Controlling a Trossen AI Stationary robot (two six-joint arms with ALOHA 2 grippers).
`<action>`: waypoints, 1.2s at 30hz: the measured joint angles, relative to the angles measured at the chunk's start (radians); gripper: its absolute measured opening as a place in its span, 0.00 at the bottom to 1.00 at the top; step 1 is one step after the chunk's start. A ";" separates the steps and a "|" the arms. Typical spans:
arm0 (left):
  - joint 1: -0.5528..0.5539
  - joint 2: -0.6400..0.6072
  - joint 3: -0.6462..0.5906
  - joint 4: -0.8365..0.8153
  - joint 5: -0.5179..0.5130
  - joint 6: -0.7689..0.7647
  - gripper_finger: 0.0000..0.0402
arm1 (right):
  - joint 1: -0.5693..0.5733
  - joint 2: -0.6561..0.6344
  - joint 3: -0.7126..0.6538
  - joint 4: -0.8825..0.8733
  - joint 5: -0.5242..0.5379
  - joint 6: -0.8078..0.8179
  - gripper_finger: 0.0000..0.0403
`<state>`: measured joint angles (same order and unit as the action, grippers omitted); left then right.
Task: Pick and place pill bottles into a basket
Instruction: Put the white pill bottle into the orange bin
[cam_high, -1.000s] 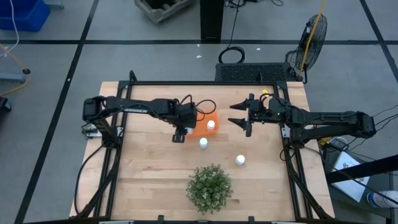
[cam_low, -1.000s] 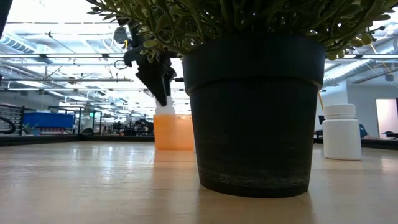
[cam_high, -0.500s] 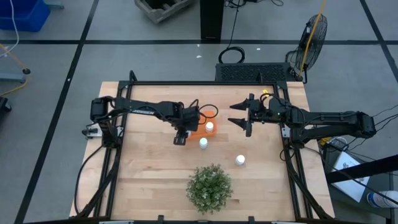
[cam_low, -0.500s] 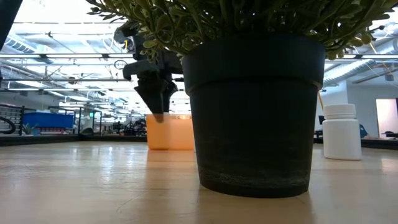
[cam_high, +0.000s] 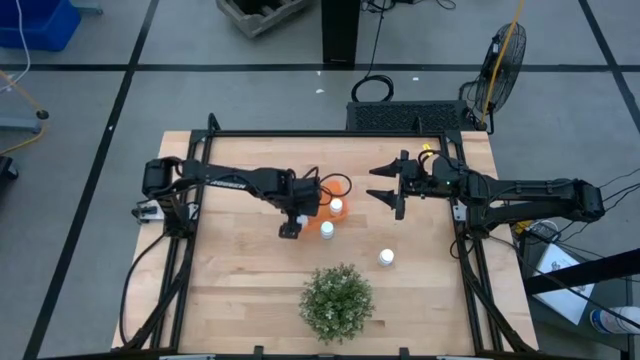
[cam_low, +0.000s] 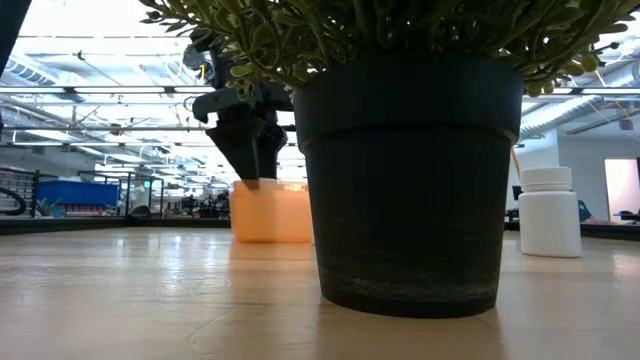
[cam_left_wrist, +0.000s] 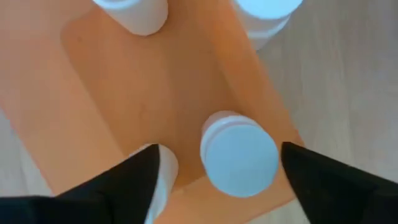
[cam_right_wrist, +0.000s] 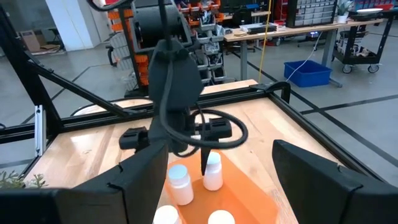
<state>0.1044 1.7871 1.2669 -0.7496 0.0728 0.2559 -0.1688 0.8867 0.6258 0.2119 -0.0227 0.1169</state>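
Note:
The orange basket (cam_left_wrist: 155, 93) lies mid-table, partly under my left gripper (cam_high: 298, 217). That gripper hangs open just above it, fingers pointing down. One white pill bottle (cam_left_wrist: 239, 158) stands upright on the basket floor between the fingers, apart from both. A second bottle (cam_left_wrist: 163, 175) stands close by the other finger, and a third (cam_left_wrist: 134, 11) stands at the basket's far end. A bottle (cam_left_wrist: 267, 12) stands on the wood beside the basket, and one more (cam_high: 386, 257) stands farther right. My right gripper (cam_high: 390, 191) waits open to the right of the basket.
A potted green plant (cam_high: 337, 300) stands near the table's front edge; its dark pot (cam_low: 410, 180) fills the low view. Black frame rails (cam_high: 320, 134) run along the table's far edge and sides. Bare wood lies left of the basket.
My left gripper, shut on a pill bottle a second ago, has gone down over the basket toward the table's near edge and has opened. The bottle it carried now stands in the basket, free of the fingers.

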 joint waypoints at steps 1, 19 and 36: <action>-0.003 -0.003 0.000 0.000 -0.003 -0.005 0.89 | 0.000 0.000 0.000 0.000 0.000 0.000 0.69; -0.015 -0.261 0.000 0.163 -0.045 -0.033 0.90 | -0.008 0.000 0.016 -0.176 0.110 -0.021 0.69; -0.015 -0.528 -0.135 0.469 0.095 -0.058 0.91 | 0.125 -0.040 0.294 -0.807 0.140 0.002 0.69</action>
<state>0.0891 1.2595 1.1317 -0.2809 0.1680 0.1984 -0.0438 0.8463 0.9198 -0.5947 0.1175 0.1191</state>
